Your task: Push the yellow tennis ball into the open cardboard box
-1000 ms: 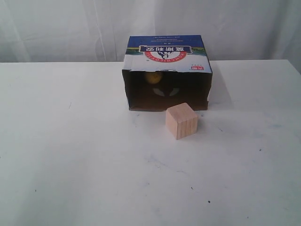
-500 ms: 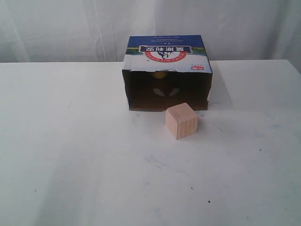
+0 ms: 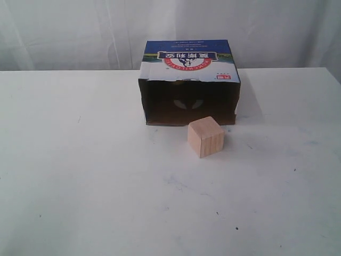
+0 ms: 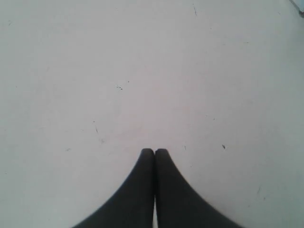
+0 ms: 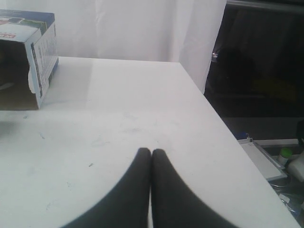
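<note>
Left gripper (image 4: 154,152) and right gripper (image 5: 151,152): jaws pressed together, holding nothing, over the table (image 3: 80,176). The box (image 3: 189,58) opens toward 6 o'clock. Its dark inside now hides the ball, which showed yellow under the mouth's top edge a second ago. A cube (image 3: 205,137) sits just beside the box's 5 o'clock.

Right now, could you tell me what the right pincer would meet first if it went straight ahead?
Probably nothing soon: the shut right pincer faces bare table, with the cardboard box off its line; depth is unclear.
</note>
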You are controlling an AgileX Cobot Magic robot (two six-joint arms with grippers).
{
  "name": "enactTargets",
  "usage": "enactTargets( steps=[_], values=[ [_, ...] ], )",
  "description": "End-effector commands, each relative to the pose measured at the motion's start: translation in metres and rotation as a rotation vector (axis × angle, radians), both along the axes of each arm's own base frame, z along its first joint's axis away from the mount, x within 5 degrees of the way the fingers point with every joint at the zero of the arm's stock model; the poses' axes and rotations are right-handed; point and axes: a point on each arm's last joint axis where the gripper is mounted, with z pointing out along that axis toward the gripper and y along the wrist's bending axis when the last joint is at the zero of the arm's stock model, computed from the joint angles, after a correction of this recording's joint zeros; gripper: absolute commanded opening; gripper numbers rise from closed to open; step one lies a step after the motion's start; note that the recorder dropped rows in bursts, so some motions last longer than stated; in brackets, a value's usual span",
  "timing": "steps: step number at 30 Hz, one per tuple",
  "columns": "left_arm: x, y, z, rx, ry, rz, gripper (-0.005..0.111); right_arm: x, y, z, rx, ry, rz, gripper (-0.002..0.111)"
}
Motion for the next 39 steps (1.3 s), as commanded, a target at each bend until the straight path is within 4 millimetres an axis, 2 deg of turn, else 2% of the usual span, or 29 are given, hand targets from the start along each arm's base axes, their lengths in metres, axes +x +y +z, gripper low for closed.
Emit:
enactTargets(
  steps=[1, 5, 26, 29, 39],
  values=[
    [-0.0056, 0.0002, -0.0044, 0.023, -0.016, -0.007, 0.0, -0.0002, -0.0005, 0.0011, -0.006, -0.017, -0.009, 0.0],
    [-0.0084, 0.0012, -0.0008, 0.054, -0.085, -0.005, 0.0, -0.0002, -0.0005, 0.0011, -0.006, -0.017, -0.009, 0.0],
    [-0.0085, 0.0017, -0.0013, 0.071, -0.08, -0.006, 0.0, -0.0002, -0.0005, 0.0011, -0.006, -0.017, -0.009, 0.0],
    [-0.0113, 0.0004, -0.0074, 0.07, -0.008, -0.024, 0.0, -0.0022, -0.0001, -0.0087, 0.012, 0.091, -0.008, 0.0],
    [-0.0117, 0.0002, -0.0083, 0.069, 0.003, -0.026, 0.0, -0.0023, -0.0001, -0.0089, 0.013, 0.093, -0.008, 0.0]
  ],
)
